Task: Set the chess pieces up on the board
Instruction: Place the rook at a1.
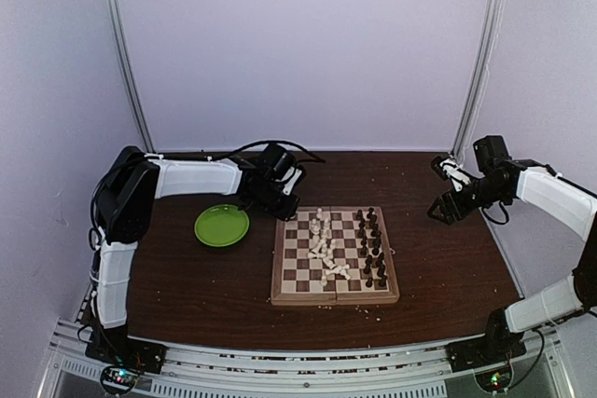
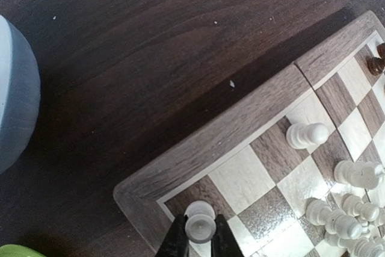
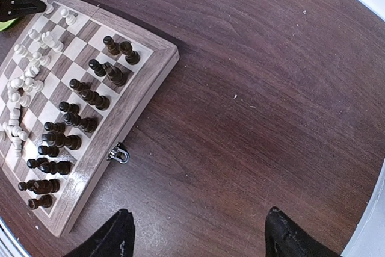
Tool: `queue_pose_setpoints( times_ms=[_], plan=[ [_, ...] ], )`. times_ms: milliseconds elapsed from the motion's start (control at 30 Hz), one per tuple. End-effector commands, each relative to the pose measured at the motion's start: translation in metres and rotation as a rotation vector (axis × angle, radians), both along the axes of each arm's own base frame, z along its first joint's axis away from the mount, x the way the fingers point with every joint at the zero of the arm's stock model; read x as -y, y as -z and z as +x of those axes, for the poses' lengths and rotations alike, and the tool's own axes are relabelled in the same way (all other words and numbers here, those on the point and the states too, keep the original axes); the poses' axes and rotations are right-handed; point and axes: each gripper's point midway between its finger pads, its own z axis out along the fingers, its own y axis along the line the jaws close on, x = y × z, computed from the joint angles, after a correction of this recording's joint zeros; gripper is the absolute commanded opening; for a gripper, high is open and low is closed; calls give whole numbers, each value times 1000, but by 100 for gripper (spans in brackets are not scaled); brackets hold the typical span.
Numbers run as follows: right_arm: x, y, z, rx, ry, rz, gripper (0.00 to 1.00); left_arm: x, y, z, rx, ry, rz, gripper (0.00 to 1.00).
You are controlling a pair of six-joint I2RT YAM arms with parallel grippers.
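So here's where we're at, going left to right. The round green plate [image 1: 221, 226] sits on the dark wood counter [image 1: 438, 272] just left of the board, and from above we see nothing in it.

Next over, the left gripper [image 2: 200, 236] is clamped shut on one cream-white piece [image 2: 200, 221], holding it upright right at the far-left corner of the square wooden chessboard [image 1: 334, 258].

On the board itself, the other cream-white pieces [image 1: 324, 249] are mostly a jumble down the left-middle squares. Plenty are lying on their sides, and only a few stand. The dark brown pieces [image 1: 373, 249] look sorted, lined up in two rows along the right edge.

Further right, the right gripper [image 3: 198, 236] hangs wide open over bare counter, well apart from the board and carrying nothing.

Our guess is we're about halfway: dark side done, nearly all the white side left to place.
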Motion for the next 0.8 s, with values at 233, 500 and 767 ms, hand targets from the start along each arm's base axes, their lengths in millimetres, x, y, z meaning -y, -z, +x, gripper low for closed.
queue_pose_setpoints(
  times_ms=[233, 500, 767],
  plan=[
    [-1, -1, 3, -1, -4, -11, 75, -2, -9, 4, 15, -9, -29, 36],
    [-1, 0, 3, -8, -3, -9, 75, 6, -68, 8, 103, 0, -110, 40],
    [-4, 2, 2, -23, -17, -11, 76, 58, -88, 2, 93, 176, -224, 38]
  ],
)
